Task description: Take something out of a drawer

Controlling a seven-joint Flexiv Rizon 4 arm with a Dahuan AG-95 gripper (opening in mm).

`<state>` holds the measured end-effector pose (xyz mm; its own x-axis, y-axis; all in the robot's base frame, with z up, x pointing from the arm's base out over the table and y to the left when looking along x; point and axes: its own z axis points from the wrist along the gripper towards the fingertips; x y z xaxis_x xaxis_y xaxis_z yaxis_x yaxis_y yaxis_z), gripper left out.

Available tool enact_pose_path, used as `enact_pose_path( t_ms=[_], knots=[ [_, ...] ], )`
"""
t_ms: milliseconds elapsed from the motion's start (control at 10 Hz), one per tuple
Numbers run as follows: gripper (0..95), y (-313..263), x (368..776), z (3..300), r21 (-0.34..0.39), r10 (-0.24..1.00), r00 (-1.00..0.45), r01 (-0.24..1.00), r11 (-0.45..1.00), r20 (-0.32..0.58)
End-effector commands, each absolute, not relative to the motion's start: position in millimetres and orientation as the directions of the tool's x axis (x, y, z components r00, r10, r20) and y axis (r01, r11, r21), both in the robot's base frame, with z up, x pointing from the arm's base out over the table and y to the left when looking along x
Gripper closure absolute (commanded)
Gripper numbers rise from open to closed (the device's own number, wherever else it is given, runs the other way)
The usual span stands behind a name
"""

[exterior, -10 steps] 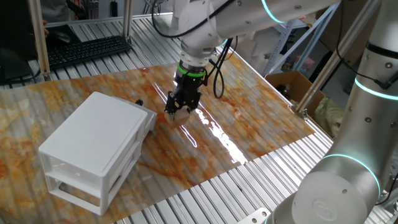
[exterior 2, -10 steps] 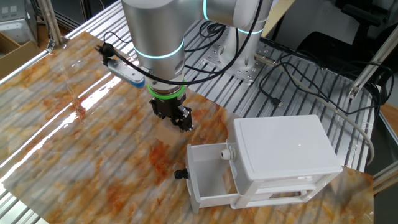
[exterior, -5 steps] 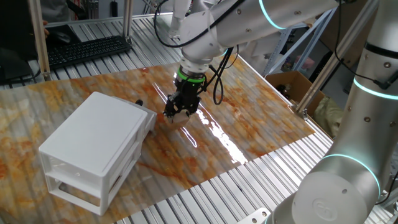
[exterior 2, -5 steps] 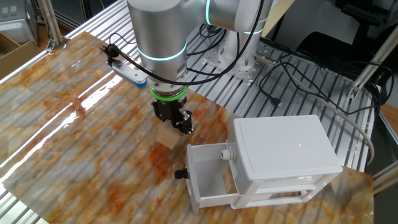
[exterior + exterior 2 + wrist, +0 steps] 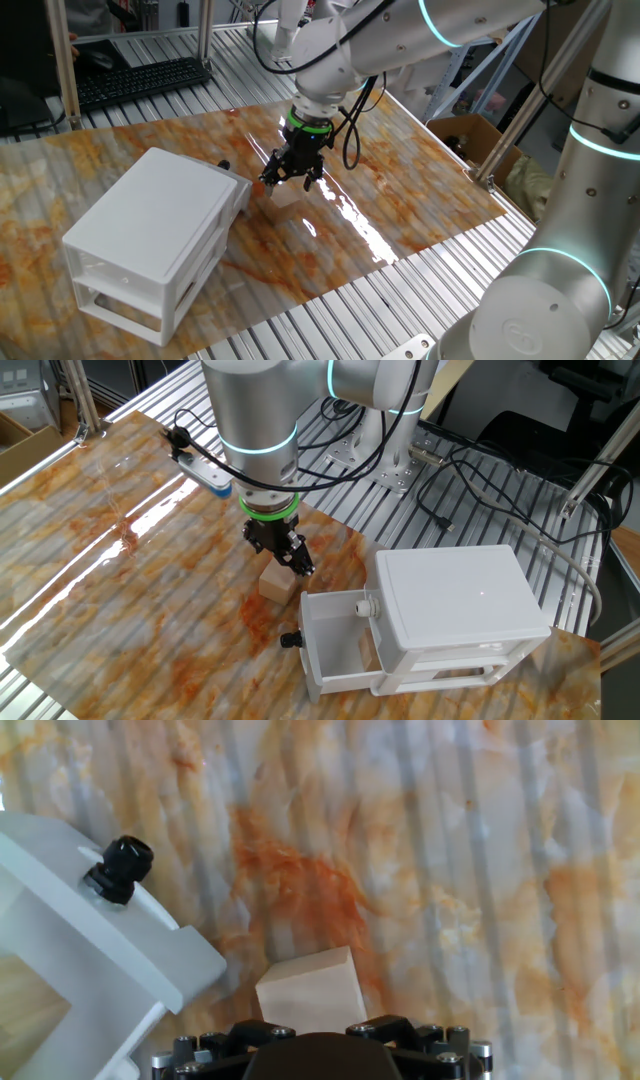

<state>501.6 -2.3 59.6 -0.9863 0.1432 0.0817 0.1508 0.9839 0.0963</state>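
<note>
Marbled orange worktop [image 5: 120,570] carries a white cabinet [image 5: 460,610] whose drawer [image 5: 335,640] stands pulled out. Just beside the drawer's front lies the block [image 5: 278,584], free on the worktop. Above it hangs the tool [image 5: 285,553], fingers spread.

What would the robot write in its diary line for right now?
stage: block released | wooden block: on table beside open drawer | gripper: open, just above block | cabinet: bottom drawer pulled out

Black keyboard [image 5: 140,80] behind marbled table [image 5: 420,200]; cardboard box [image 5: 470,135] aside.
</note>
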Motion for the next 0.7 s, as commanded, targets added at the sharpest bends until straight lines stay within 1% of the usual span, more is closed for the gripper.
enact_pose_path(
  t_ms=[100, 200, 300, 400, 700],
  knots=[
    [19.0, -2.1, 501.1, 60.3, 0.099, 0.127, -0.988, 0.135, 0.986, 0.083],
    [38.0, -2.2, 501.1, 62.8, 0.097, 0.088, -0.993, 0.095, 0.991, 0.082],
    [76.0, -2.4, 500.8, 69.3, 0.09, 0.066, -0.995, 0.073, 0.993, 0.08],
    [95.0, -3.1, 500.2, 78.1, 0.084, 0.051, -0.996, 0.058, 0.995, 0.078],
    [95.0, -5.2, 498.3, 95.0, 0.073, 0.058, -0.995, 0.064, 0.995, 0.075]
  ],
)
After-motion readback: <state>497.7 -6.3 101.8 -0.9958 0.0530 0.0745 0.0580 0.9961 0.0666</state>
